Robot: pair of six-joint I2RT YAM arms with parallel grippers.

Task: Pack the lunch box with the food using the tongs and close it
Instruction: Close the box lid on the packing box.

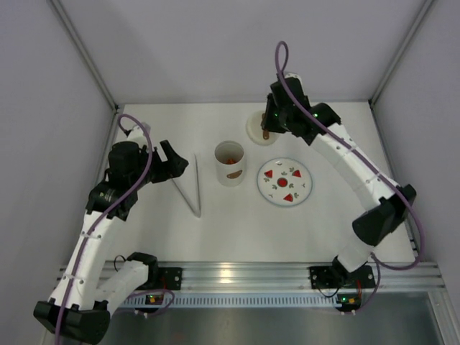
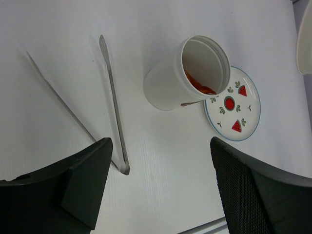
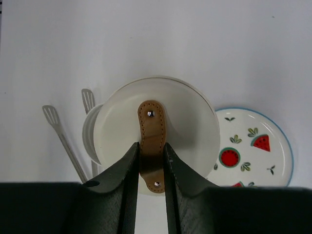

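Right gripper: jaws clenched on the lid's brown handle. Left gripper: jaws released, empty, near the tongs. Lunch box, food inside, stands at seven o'clock of the lid. Closing step in hand, by my judgement. Next: centre lid over rim, lower squarely.

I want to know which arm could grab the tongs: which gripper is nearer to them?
Left. The left gripper stands open just beside the tongs lying on the table; the right gripper is shut on the lid by its handle, beyond the lunch box.
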